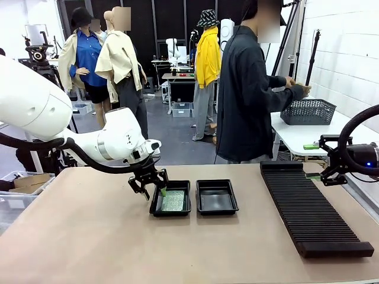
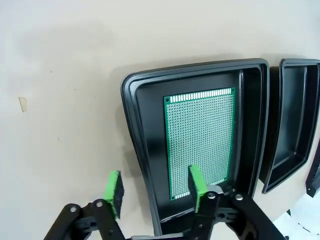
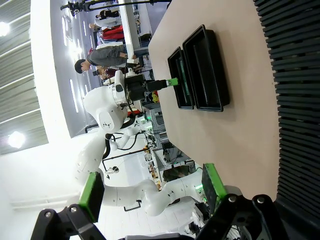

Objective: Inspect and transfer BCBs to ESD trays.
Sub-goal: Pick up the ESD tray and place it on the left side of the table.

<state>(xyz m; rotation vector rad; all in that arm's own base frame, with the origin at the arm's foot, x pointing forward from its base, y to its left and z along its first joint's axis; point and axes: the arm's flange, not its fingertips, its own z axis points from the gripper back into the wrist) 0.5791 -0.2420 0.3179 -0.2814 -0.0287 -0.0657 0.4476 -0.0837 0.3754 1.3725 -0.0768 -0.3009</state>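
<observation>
A green BCB (image 1: 173, 201) lies flat on the floor of the left ESD tray (image 1: 155, 208). The right ESD tray (image 1: 217, 197) beside it holds nothing. My left gripper (image 1: 156, 186) hangs over the left tray's left rim. In the left wrist view its jaws (image 2: 155, 191) stand apart astride the tray's wall (image 2: 134, 127): one green pad (image 2: 114, 192) is outside over the table, the other (image 2: 196, 184) over the BCB (image 2: 200, 140). At the table's right edge, my right gripper (image 1: 320, 176) is open with nothing between its fingers (image 3: 152, 194), just above the rack.
A long black slotted rack (image 1: 314, 207) lies on the right of the table. Behind it, a white side table carries a grey mesh basket (image 1: 308, 111). The person (image 1: 246, 94) stands at the far side with hands at the basket.
</observation>
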